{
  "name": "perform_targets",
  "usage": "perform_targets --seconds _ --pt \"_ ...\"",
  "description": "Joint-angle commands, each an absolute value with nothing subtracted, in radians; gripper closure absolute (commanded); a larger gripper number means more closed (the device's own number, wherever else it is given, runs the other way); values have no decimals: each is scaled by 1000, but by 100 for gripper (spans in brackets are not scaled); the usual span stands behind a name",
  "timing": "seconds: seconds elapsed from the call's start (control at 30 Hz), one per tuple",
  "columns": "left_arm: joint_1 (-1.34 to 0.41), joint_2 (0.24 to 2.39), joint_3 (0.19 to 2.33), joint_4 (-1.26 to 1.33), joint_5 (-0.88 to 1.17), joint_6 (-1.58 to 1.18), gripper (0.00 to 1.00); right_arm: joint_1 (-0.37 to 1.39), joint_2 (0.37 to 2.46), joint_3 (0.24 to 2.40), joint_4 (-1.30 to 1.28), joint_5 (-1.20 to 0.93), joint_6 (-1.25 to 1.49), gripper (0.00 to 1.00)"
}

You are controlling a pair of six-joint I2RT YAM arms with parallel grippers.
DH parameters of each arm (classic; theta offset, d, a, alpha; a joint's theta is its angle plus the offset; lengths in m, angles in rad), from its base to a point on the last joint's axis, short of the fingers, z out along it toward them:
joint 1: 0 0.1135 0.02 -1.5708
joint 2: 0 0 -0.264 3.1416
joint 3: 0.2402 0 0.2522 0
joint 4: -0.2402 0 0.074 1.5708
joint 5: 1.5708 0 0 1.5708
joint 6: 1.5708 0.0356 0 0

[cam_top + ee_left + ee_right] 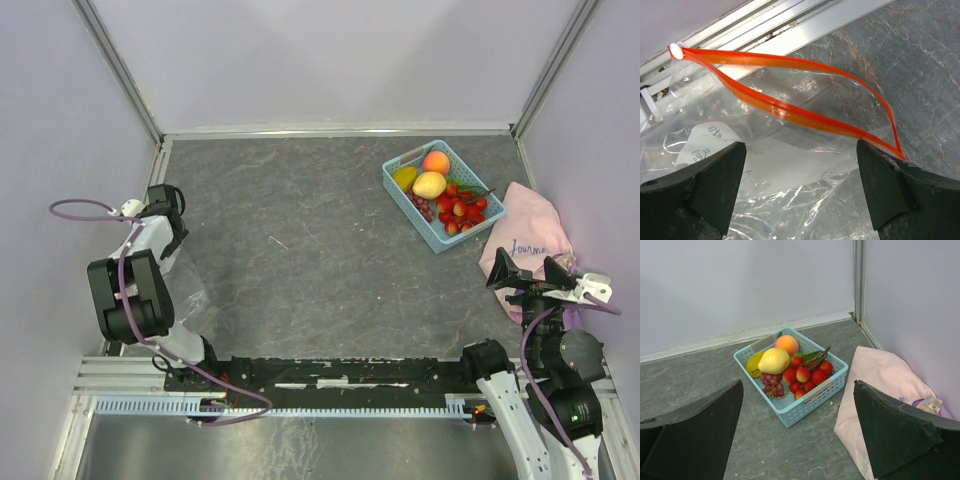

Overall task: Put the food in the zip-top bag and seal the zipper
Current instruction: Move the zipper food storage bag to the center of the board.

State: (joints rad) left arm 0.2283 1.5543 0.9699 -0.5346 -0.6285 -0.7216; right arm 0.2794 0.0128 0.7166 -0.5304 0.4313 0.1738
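The clear zip-top bag (790, 165) lies on the table under my left gripper (800, 192), which is open and empty, a finger on each side of it. The orange-red zipper (790, 111) gapes open, with the white slider (676, 50) at its far left end. In the top view the bag (186, 290) is at the left beside my left gripper (168, 232). The food sits in a light blue basket (812, 392): peach (787, 344), yellow lemon (773, 360), grapes (771, 382), strawberries (805, 375). My right gripper (797, 435) is open and empty, well short of the basket.
A pink cloth (880, 390) lies right of the basket against the right wall. In the top view the basket (437, 238) is at the back right, the cloth (530, 240) beside it and my right gripper (510, 275) near the cloth. Walls close in three sides.
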Motion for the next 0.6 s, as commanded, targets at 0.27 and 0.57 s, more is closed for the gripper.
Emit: perform_targets --seconds 0.27,0.57 --pt "252 1652 944 -338 -409 -755 37 293 2 716 -485 440 156 1" --pt "204 1692 945 -269 -252 -693 83 294 5 715 -483 437 154 1"
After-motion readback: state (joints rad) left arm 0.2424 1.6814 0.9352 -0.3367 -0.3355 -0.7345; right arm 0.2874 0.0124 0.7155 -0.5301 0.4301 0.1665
